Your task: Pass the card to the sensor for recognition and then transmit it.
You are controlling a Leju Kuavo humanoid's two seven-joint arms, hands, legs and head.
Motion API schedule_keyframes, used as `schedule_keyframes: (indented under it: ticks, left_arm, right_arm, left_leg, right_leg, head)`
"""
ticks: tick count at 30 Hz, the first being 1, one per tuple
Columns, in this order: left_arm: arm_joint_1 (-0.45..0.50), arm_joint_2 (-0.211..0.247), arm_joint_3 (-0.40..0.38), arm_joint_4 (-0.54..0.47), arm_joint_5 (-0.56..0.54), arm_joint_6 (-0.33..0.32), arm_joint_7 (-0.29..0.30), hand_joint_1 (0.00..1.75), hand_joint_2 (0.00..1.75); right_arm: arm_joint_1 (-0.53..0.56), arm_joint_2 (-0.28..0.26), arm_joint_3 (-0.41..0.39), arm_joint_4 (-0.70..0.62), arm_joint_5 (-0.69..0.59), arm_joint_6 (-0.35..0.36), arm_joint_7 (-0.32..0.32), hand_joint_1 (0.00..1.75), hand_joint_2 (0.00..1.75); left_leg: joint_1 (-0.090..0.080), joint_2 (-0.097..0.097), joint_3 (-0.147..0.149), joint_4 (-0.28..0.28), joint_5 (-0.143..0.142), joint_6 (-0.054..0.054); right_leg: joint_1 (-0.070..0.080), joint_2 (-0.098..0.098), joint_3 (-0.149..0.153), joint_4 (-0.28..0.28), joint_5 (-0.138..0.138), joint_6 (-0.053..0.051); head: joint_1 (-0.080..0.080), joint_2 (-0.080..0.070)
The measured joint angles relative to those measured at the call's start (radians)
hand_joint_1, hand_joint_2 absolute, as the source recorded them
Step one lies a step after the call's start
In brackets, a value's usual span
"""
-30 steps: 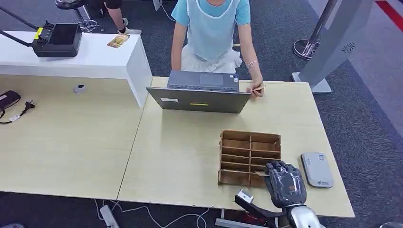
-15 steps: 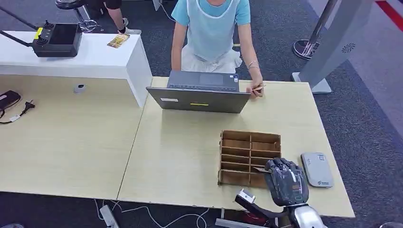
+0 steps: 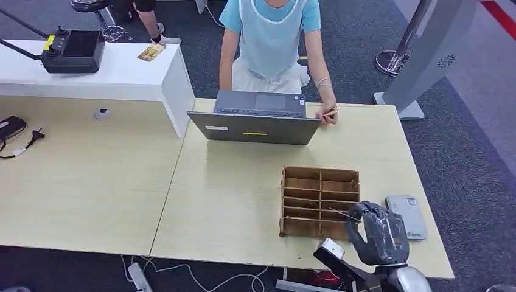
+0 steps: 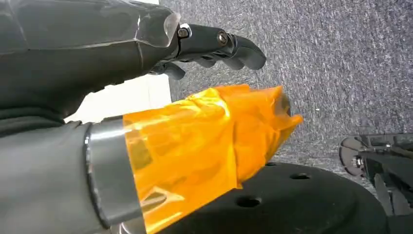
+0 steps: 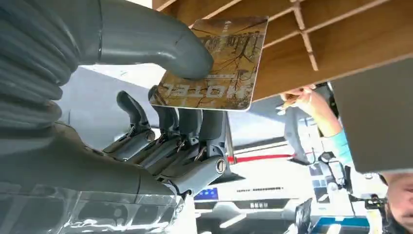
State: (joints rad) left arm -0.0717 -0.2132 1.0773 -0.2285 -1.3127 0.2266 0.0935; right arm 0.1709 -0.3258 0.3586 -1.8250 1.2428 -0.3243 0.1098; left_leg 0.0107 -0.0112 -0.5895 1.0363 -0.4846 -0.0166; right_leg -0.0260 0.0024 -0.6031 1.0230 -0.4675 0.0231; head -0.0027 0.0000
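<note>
My right hand hovers at the near right corner of the wooden compartment box and pinches a brown printed card between thumb and fingers. From the head view the card appears edge-on, as a thin sliver sticking out toward the box. The card is above the box's slots, clear of them. The grey sensor pad lies flat on the table just right of the hand, partly covered by it. My left hand hangs over the carpet, fingers loosely extended, holding nothing.
A person sits at the far side behind an open laptop, one hand on the table edge. A white counter at the back left carries a black device. The table's near edge is right under my hand.
My right hand has risen and shifted right, toward the sensor pad, still holding the card over the box.
</note>
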Motion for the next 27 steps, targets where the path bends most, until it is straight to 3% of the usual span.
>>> schedule_keyframes:
  ticks: [4, 15, 27]
  left_arm:
    - [0.0, 0.0, 0.003, 0.0, 0.0, 0.0, -0.005, 0.0, 0.0]
    - [0.0, 0.0, 0.012, 0.0, -0.002, 0.0, -0.009, 0.0, 0.0]
    - [-0.001, 0.0, 0.012, 0.0, -0.01, -0.001, -0.017, 0.0, 0.0]
  right_arm:
    - [0.013, 0.0, -0.015, -0.028, -0.045, -0.001, -0.035, 1.69, 1.75]
    - [0.014, 0.0, -0.027, -0.074, -0.12, -0.002, -0.128, 1.68, 1.75]
    - [-0.085, 0.0, -0.022, -0.082, -0.137, 0.018, -0.186, 1.69, 1.75]
  left_leg:
    - [0.0, 0.0, 0.0, 0.0, 0.0, 0.0]
    - [0.0, 0.0, 0.0, 0.0, 0.0, 0.0]
    - [0.0, 0.0, 0.0, 0.0, 0.0, 0.0]
  right_leg:
    - [0.0, 0.0, 0.0, 0.0, 0.0, 0.0]
    - [0.0, 0.0, 0.0, 0.0, 0.0, 0.0]
    - [0.0, 0.0, 0.0, 0.0, 0.0, 0.0]
  head:
    - [0.0, 0.0]
    - [0.0, 0.0]
    - [0.0, 0.0]
